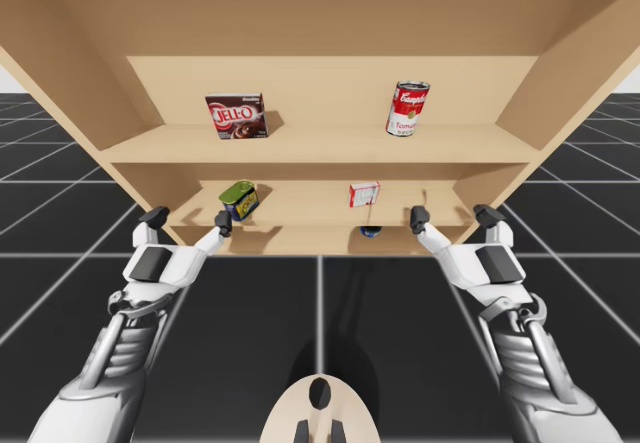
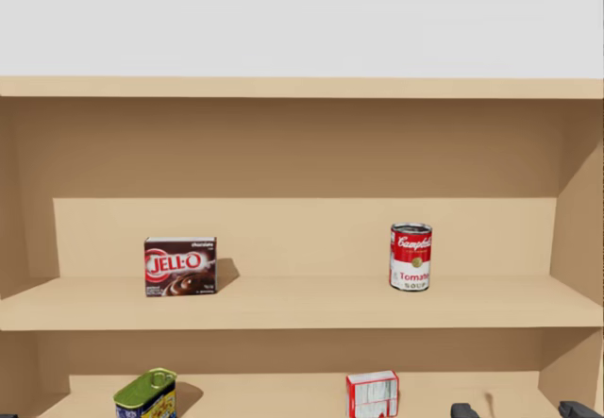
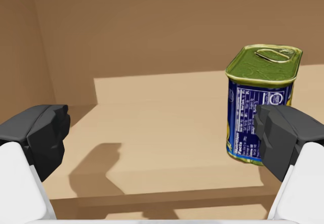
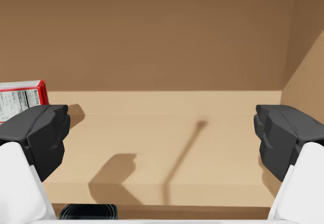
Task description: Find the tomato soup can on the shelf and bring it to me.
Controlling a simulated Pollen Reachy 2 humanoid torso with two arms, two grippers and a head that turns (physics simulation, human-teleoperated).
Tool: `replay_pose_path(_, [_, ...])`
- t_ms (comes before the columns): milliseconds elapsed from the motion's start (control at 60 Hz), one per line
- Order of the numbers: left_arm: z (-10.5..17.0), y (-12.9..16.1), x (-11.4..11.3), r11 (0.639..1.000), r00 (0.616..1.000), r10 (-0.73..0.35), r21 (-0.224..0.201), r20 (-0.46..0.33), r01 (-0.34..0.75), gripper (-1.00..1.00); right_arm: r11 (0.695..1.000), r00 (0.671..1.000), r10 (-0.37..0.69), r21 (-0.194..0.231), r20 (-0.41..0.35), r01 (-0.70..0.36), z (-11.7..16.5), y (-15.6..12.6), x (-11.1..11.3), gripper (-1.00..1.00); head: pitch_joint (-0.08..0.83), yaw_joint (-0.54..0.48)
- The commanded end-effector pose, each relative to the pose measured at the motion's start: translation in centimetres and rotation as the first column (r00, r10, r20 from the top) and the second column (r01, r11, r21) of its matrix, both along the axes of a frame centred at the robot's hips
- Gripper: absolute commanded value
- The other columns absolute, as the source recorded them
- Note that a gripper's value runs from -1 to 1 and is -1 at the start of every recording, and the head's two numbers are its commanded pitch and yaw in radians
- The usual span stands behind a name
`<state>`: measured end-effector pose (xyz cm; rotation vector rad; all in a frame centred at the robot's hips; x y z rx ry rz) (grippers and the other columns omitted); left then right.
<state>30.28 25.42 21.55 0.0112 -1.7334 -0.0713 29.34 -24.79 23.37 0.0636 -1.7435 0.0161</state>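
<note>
The red and white tomato soup can [image 1: 408,108] [image 2: 411,257] stands upright on the upper shelf [image 1: 320,148], right of its middle. My right gripper [image 1: 452,216] [image 4: 162,138] hangs open at the front edge of the lower shelf [image 4: 167,148], below the can and slightly to its right, with nothing between its fingers. Its dark fingertips [image 2: 462,409] peek in at the lower shelf in the head view. At the lower shelf's left part my left gripper [image 1: 187,219] [image 3: 162,138] is open too.
A brown box [image 1: 237,116] [image 2: 180,266] stands at the upper shelf's left. On the lower shelf are a blue can with a green lid [image 1: 239,201] [image 3: 260,110], just ahead of my left gripper's right finger, and a small red and white box [image 1: 364,194] [image 4: 20,98].
</note>
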Motion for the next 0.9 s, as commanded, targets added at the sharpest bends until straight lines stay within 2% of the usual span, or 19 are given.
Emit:
replay_pose_path(17, [0.0, 0.0, 0.0, 1.000, 1.000, 0.014, 0.004, 0.006, -0.014, -1.00, 0.999, 1.000, -0.018, 0.029, -0.007, 0.018, -0.3, 0.4, -0.2, -1.00, -0.012, -0.02])
replay_pose_path(83, [0.0, 0.0, 0.1, 1.000, 1.000, 0.018, 0.007, 0.007, -0.018, -1.00, 1.000, 1.000, -0.002, 0.021, 0.002, 0.002, -0.2, 0.5, -0.1, -1.00, -0.001, -0.02])
replay_pose_path(217, [0.0, 0.0, 0.1, 1.000, 1.000, 0.019, 0.007, 0.007, -0.019, -1.00, 0.999, 1.000, 0.001, 0.033, 0.008, -0.001, 0.1, 0.4, -0.1, -1.00, 0.043, -0.04])
replay_pose_path(367, [0.1, -0.1, 0.0, 1.000, 1.000, 0.013, 0.012, 0.008, -0.013, -1.00, 1.000, 1.000, -0.016, 0.019, 0.019, 0.016, 0.1, 0.4, -0.1, -1.00, 0.095, -0.14])
replay_pose_path(550, [0.3, -0.2, -0.3, 1.000, 1.000, -0.006, 0.015, 0.012, 0.006, -1.00, 1.000, 0.999, -0.026, 0.000, 0.027, 0.026, 0.5, 0.9, -0.6, -1.00, 0.115, -0.25])
replay_pose_path(600, [0.3, -0.2, -0.4, 1.000, 1.000, -0.005, 0.017, 0.014, 0.005, -1.00, 1.000, 1.000, -0.010, 0.008, 0.022, 0.010, 1.1, 1.3, -1.2, -1.00, 0.117, -0.25])
replay_pose_path(667, [0.3, -0.2, -0.4, 1.000, 1.000, -0.006, 0.018, 0.013, 0.006, -1.00, 1.000, 0.999, -0.014, -0.024, 0.045, 0.015, 2.1, 1.8, -2.0, -1.00, 0.120, -0.25])
replay_pose_path(750, [0.3, -0.1, -0.4, 1.000, 1.000, -0.003, 0.017, 0.014, 0.003, -1.00, 1.000, 0.999, -0.010, -0.024, 0.052, 0.012, 4.1, 2.1, -3.3, -1.00, 0.121, -0.24])
replay_pose_path(900, [0.3, -0.1, -0.4, 1.000, 1.000, 0.001, 0.019, 0.013, -0.001, -1.00, 0.996, 0.998, 0.003, -0.085, 0.068, 0.003, 8.5, 3.2, -5.5, -1.00, 0.125, -0.24])
